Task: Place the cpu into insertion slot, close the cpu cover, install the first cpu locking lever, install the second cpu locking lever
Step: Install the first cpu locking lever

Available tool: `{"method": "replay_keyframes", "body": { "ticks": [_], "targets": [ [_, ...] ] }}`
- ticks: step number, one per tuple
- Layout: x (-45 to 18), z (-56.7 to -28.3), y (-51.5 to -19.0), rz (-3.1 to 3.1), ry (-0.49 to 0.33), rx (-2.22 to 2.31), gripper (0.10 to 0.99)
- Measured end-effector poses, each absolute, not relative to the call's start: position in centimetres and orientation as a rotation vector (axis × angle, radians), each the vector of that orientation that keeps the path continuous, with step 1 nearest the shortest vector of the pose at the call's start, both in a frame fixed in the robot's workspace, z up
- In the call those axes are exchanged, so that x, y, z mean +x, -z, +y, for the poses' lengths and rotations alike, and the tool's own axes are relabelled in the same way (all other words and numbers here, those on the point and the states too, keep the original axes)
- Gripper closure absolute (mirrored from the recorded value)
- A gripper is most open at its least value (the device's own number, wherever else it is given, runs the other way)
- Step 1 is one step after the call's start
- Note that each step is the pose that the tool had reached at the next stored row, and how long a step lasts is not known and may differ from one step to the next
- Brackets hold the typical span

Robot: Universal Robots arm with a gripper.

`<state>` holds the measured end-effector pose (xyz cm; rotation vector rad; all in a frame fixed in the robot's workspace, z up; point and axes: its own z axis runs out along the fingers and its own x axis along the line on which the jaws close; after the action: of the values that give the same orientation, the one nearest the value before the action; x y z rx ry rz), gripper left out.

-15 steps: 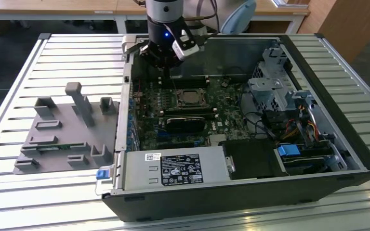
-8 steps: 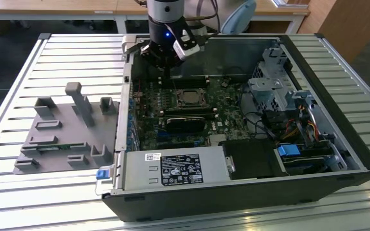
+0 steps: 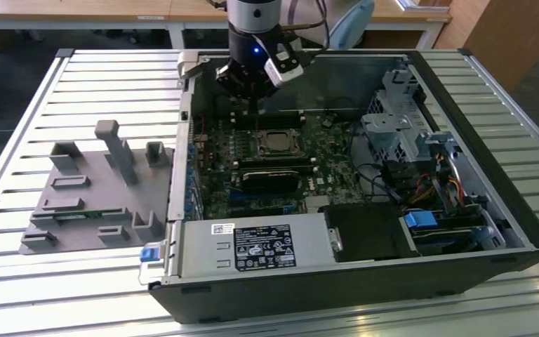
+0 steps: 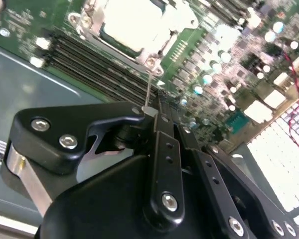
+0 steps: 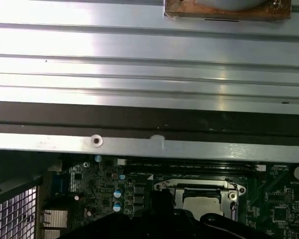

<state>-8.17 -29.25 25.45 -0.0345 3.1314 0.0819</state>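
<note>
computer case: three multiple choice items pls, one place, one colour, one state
1. Where is the grey fixture tray?
A inside the computer case
B on the slatted table, at the exterior view's left of the case
C on the floor

2. What colour is the circuit board?
A green
B red
C white

3. What is the claw doing?
A open over the tray
B shut on the thin wire locking lever beside the cpu
C holding the cpu

Answers: B, it stands on the slats outside the case; A, green shows around the cpu; B, the wire ends between its closed fingertips.
</note>
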Motion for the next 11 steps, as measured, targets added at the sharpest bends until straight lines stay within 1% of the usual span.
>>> {"method": "replay_keyframes", "body": {
  "ticks": [11],
  "targets": [
    [-5.1, -29.2, -25.2, 3.132, -0.082, -0.034, 0.969]
  ]
}}
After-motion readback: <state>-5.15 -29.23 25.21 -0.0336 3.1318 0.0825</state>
